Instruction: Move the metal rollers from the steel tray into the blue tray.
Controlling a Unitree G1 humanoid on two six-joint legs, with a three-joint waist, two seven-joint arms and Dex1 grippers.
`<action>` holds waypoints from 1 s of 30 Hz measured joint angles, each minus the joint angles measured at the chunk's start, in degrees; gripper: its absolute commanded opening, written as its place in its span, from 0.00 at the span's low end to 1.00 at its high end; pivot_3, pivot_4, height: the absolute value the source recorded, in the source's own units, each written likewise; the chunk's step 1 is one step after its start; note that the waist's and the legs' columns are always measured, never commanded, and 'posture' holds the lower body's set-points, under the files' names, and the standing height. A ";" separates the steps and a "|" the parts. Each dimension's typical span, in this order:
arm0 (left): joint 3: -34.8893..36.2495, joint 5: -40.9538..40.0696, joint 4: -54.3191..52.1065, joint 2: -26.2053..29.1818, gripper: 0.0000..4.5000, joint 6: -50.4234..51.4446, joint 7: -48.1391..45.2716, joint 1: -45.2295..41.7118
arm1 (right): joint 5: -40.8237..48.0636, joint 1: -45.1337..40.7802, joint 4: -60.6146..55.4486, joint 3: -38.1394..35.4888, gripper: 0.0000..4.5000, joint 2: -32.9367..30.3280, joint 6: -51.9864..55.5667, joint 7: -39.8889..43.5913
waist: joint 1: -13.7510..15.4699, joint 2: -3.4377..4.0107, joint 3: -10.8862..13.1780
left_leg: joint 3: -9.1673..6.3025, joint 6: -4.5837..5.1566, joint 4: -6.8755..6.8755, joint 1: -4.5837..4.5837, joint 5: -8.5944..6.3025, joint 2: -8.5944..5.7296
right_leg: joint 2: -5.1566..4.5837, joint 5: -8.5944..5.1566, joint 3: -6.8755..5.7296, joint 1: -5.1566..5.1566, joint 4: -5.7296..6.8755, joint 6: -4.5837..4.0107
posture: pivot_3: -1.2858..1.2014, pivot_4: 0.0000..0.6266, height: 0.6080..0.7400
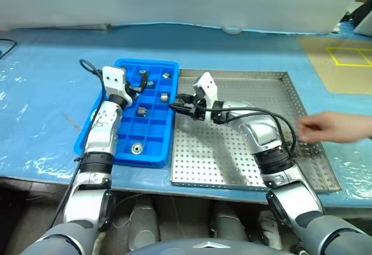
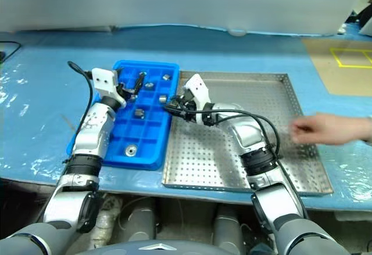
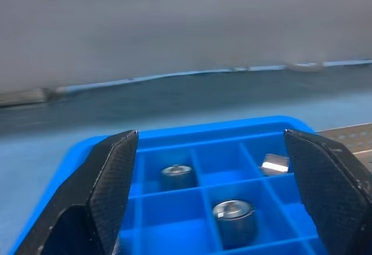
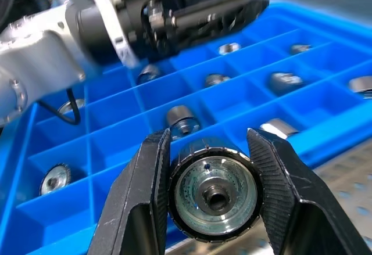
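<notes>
The blue tray [image 1: 152, 64] lies left of the steel tray [image 1: 232, 156], and several metal rollers [image 1: 136, 147] sit in its compartments. My right gripper [image 4: 210, 144] is shut on one metal roller [image 4: 212, 194], holding it over the steel tray's left rim next to the blue tray's right edge [image 1: 174, 105]. My left gripper [image 1: 139, 83] hovers open over the blue tray's far left part. Between its fingers [image 3: 110, 191] nothing is held; rollers [image 3: 233, 217] lie in compartments beyond them.
A person's hand [image 1: 331, 127] reaches over the steel tray's right rim. Blue plastic sheeting [image 1: 40, 92] covers the table. A brown board with yellow tape [image 1: 343, 63] lies at the back right. Black cables run along both arms.
</notes>
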 measured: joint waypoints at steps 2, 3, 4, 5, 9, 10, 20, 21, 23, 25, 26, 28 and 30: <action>0.21 0.01 -3.80 0.46 0.95 1.67 1.05 2.77 | -0.19 -0.92 1.82 1.14 0.37 1.56 -0.84 2.03 | 0.37 0.00 0.00 | -0.10 -0.07 -0.03 0.00 0.04 0.02 | 0.01 0.00 -0.06 0.00 0.04 0.00 | 0.60 0.24 1.00; 0.23 0.01 -5.40 0.48 0.95 2.35 1.37 3.97 | -0.44 -1.57 2.52 1.78 0.37 2.13 -1.37 2.74 | 0.44 -0.01 0.00 | -0.13 -0.10 -0.04 -0.01 0.06 0.02 | 0.02 0.00 -0.09 -0.01 0.07 -0.01 | 0.60 0.24 1.00; 0.23 0.02 -7.90 0.50 0.95 3.32 1.84 5.78 | -0.73 -2.56 3.74 2.51 0.37 3.03 -2.14 3.77 | 0.44 -0.01 0.00 | -0.16 -0.14 -0.07 -0.01 0.08 0.04 | 0.02 0.00 -0.12 -0.01 0.08 -0.01 | 0.61 0.24 1.00; 0.11 0.04 -9.80 0.47 0.95 4.08 2.18 7.07 | -1.05 -3.17 4.49 3.07 0.37 3.81 -2.83 4.52 | 0.55 -0.01 0.00 | -0.21 -0.18 -0.10 -0.02 0.11 0.05 | 0.03 0.00 -0.16 -0.01 0.09 -0.01 | 0.62 0.24 1.00; 0.21 0.11 -15.45 0.58 0.95 6.74 4.16 10.20 | -2.07 -3.77 6.70 5.10 0.37 6.48 -4.39 6.92 | 1.15 -0.02 0.00 | -0.35 -0.25 -0.14 -0.06 0.15 0.06 | 0.05 0.00 -0.27 -0.02 0.11 -0.02 | 0.65 0.24 1.00; 0.23 0.11 -16.22 0.60 0.95 7.14 4.42 10.69 | -2.26 -3.77 7.08 5.46 0.37 6.84 -4.55 7.32 | 1.36 -0.02 0.00 | -0.36 -0.25 -0.15 -0.05 0.15 0.06 | 0.05 0.00 -0.27 -0.02 0.11 -0.02 | 0.65 0.24 1.00; 2.13 0.12 -21.24 1.17 0.95 10.11 7.02 14.37 | -6.15 -5.02 13.18 6.62 0.37 7.23 -8.09 11.16 | 4.07 -0.02 0.00 | -0.56 -0.35 -0.17 -0.11 0.20 0.04 | 0.05 0.00 -0.39 0.01 0.14 -0.02 | 0.65 0.24 1.00; 2.06 0.13 -21.23 1.10 0.95 10.25 6.99 14.36 | -6.29 -5.02 13.27 6.39 0.37 6.95 -8.15 11.24 | 4.22 -0.02 0.00 | -0.58 -0.36 -0.16 -0.11 0.21 0.03 | 0.05 0.00 -0.39 0.01 0.16 -0.02 | 0.65 0.24 1.00; 1.74 0.14 -21.22 1.05 0.95 10.29 6.87 14.32 | -6.42 -5.01 13.41 6.21 0.37 6.40 -8.23 11.42 | 4.42 -0.02 0.00 | -0.60 -0.39 -0.15 -0.10 0.23 0.03 | 0.06 0.00 -0.39 -0.01 0.24 -0.02 | 0.65 0.24 1.00; 1.38 0.15 -21.13 1.05 0.95 10.29 6.74 14.14 | -6.43 -5.01 13.41 5.76 0.37 6.02 -8.26 11.47 | 4.64 -0.02 0.00 | -0.62 -0.44 -0.15 -0.09 0.26 0.03 | 0.07 -0.02 -0.38 -0.08 0.38 -0.04 | 0.64 0.24 1.00; 1.24 0.15 -20.99 1.05 0.95 10.29 6.59 13.94 | -6.44 -5.00 13.41 5.67 0.37 5.89 -8.26 11.47 | 4.64 -0.02 0.00 | -0.62 -0.47 -0.15 -0.09 0.28 0.03 | 0.06 -0.04 -0.37 -0.12 0.47 -0.07 | 0.64 0.24 1.00; 1.15 0.15 -20.53 1.06 0.95 10.29 6.49 13.28 | -6.55 -4.98 13.41 5.68 0.37 5.96 -8.26 11.42 | 4.63 -0.02 0.00 | -0.64 -0.53 -0.15 -0.09 0.31 0.03 | 0.07 -0.10 -0.36 -0.23 0.68 -0.14 | 0.64 0.24 1.00; 1.07 0.16 -20.25 1.10 0.95 10.28 6.32 12.86 | -7.01 -4.98 13.41 5.69 0.37 6.06 -8.26 11.18 | 4.63 -0.02 0.00 | -0.69 -0.57 -0.16 -0.08 0.33 0.03 | 0.08 -0.12 -0.36 -0.26 0.79 -0.16 | 0.64 0.24 1.00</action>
